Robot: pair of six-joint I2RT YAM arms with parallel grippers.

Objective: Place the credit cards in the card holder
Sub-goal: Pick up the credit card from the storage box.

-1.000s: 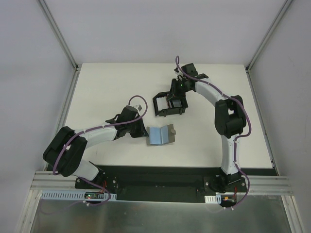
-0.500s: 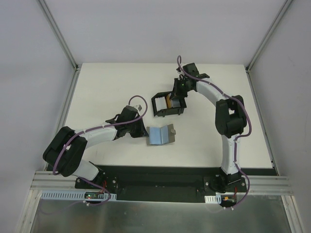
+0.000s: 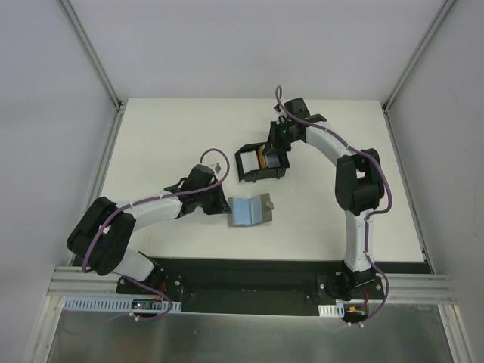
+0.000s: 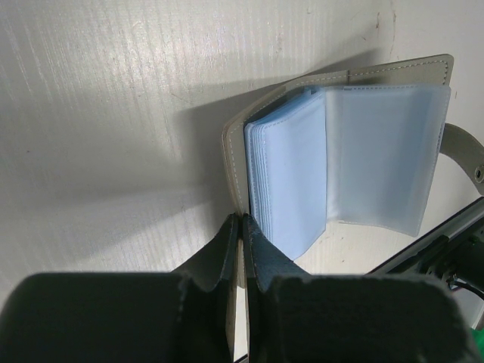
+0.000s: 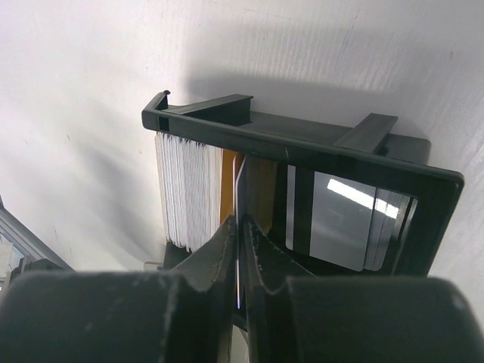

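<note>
White tabletop (image 3: 166,136) carries one black tray (image 3: 243,162) and one grey card holder (image 3: 249,209), lying open near the left arm. There, the left tool (image 4: 240,249) is pinched narrow on its cover edge. The right tool (image 5: 240,242) clamps one pale card (image 5: 238,189), upright among the tray's packed credit cards (image 5: 189,189).

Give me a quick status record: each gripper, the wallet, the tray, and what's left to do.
left gripper: shut on the cover edge of the card holder
card holder: open on the table, pale blue sleeves facing up, no card visible in them
right gripper: shut on one thin credit card standing upright in the black tray
tray contents: whitish card stack, gold card beside the pinched one
progress: no card in the holder yet
</note>
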